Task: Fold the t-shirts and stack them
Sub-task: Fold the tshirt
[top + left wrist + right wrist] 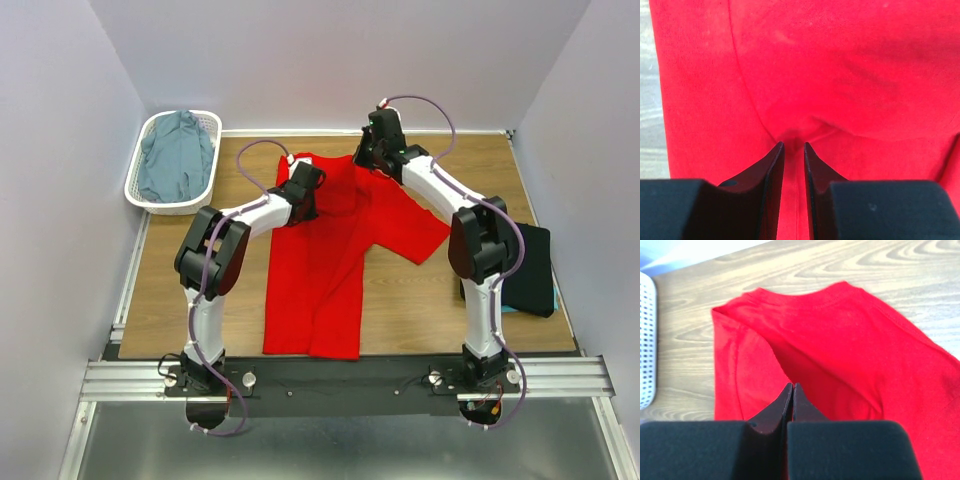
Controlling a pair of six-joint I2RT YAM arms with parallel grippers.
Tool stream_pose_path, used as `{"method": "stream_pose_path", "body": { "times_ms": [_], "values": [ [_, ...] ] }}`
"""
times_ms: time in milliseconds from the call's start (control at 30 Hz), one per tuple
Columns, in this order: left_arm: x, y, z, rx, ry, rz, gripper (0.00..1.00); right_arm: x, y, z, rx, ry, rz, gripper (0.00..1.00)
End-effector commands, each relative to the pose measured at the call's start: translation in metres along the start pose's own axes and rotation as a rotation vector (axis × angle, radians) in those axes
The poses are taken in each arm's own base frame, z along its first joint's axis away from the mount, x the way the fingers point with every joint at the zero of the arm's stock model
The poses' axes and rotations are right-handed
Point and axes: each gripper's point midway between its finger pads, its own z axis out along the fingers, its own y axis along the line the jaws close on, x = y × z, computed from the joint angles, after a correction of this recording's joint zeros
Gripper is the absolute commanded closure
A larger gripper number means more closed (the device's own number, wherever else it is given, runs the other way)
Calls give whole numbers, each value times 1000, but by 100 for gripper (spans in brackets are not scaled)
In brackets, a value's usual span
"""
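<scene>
Left gripper [794, 145] is still slightly open and right gripper [792, 386] pinches only a thin pucker of the red t-shirt [318, 280], which lies lengthwise mid-table [420, 310], so an uneven pull could slip that hold and skew the fold.

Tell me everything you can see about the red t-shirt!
The red t-shirt is bright, plain, soft cloth, lying in the middle of the wooden table. It is partly folded: its body makes a long narrow strip, and one sleeve sticks out to the right. The collar is at the far end. The left fingers are slightly open over a puckered bit of it, and the right fingers, closed tight, hold a raised fold near the collar.
</scene>
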Motion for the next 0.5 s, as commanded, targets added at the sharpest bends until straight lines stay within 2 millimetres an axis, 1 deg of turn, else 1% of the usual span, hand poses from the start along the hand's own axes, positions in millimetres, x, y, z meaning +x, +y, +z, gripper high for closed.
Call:
{"method": "stream_pose_path", "body": {
  "times_ms": [0,167,400,467],
  "values": [
    [-3,3,7,-42,-8,21,70,-27,27,-23,-69,-48,2,94],
    [-4,1,9,-36,-7,26,70,-29,29,-26,-77,-50,7,94],
    [3,-2,11,-30,6,31,70,-39,38,-33,-103,-68,12,94],
    [4,-2,11,-29,10,32,70,-39,39,-33,-107,-68,11,94]
  ]
}}
